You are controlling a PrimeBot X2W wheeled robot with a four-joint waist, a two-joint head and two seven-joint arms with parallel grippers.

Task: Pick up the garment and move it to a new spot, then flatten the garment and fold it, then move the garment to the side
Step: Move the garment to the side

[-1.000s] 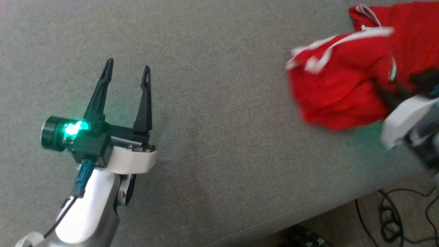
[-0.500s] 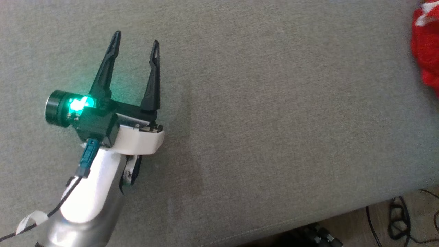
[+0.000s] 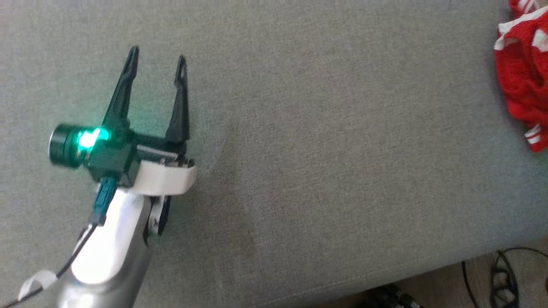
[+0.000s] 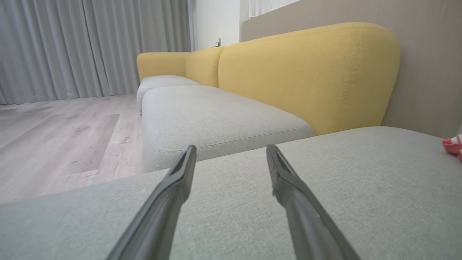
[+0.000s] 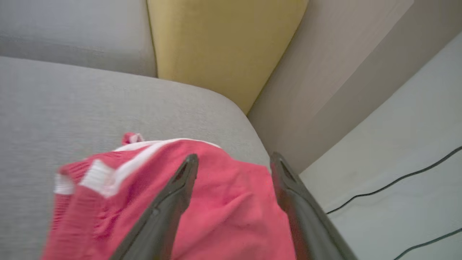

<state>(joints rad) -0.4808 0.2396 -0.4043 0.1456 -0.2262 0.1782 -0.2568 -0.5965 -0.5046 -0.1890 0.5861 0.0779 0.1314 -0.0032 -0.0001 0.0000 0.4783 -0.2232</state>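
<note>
The garment (image 3: 522, 81) is a crumpled red piece with white trim, lying at the far right of the grey cushion (image 3: 321, 149). In the right wrist view it (image 5: 223, 209) spreads under my right gripper (image 5: 232, 160), whose fingers stand open above the cloth with nothing between them. My left gripper (image 3: 156, 60) hovers open over the bare cushion at the left, far from the garment. In the left wrist view the left gripper (image 4: 231, 151) points along the cushion, and a sliver of the garment (image 4: 453, 145) shows at the right edge.
A yellow backrest (image 4: 306, 76) and further grey seats (image 4: 216, 115) lie beyond the cushion. The cushion's front edge runs across the lower right of the head view, with black cables (image 3: 501, 278) on the floor below. A wall (image 5: 343, 72) stands beside the sofa's end.
My right gripper has opened and let go of the garment, which now lies at the cushion's right end. The head view stayed about the same. The left gripper stayed open.
</note>
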